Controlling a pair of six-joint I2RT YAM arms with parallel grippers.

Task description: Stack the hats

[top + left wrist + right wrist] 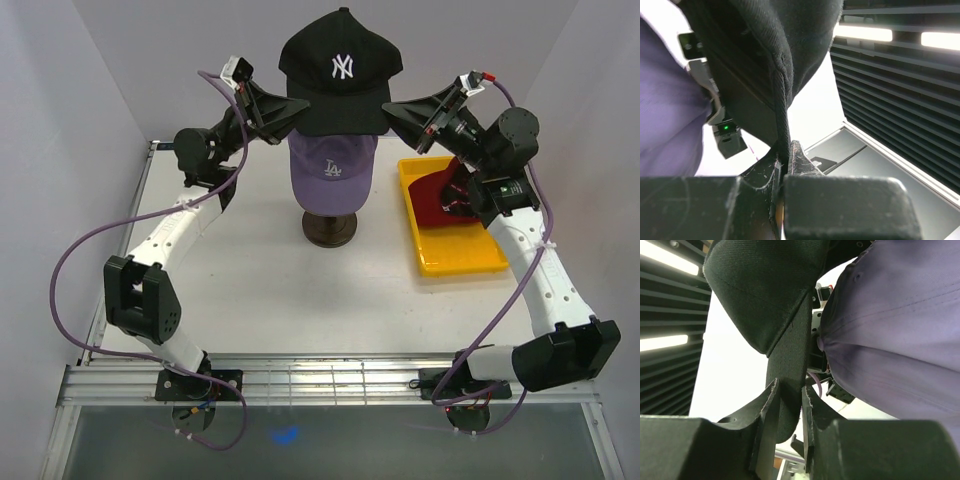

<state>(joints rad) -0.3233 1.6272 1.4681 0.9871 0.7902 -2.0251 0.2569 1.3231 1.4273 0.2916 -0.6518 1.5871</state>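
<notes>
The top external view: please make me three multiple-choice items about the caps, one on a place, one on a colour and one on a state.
1. Where does the red cap lie?
A. in the yellow tray
B. on the floor
C. on top of another cap

2. What colour is the LA cap below the black NY cap?
A. tan
B. lavender
C. green

3. How is the black NY cap held?
A. by one claw only
B. by no claw
C. by both claws

Answers:
1 A: the red fabric sits inside the tray's rim.
2 B: its crown is pale purple.
3 C: the left claw and the right claw each pinch its edge.
</notes>
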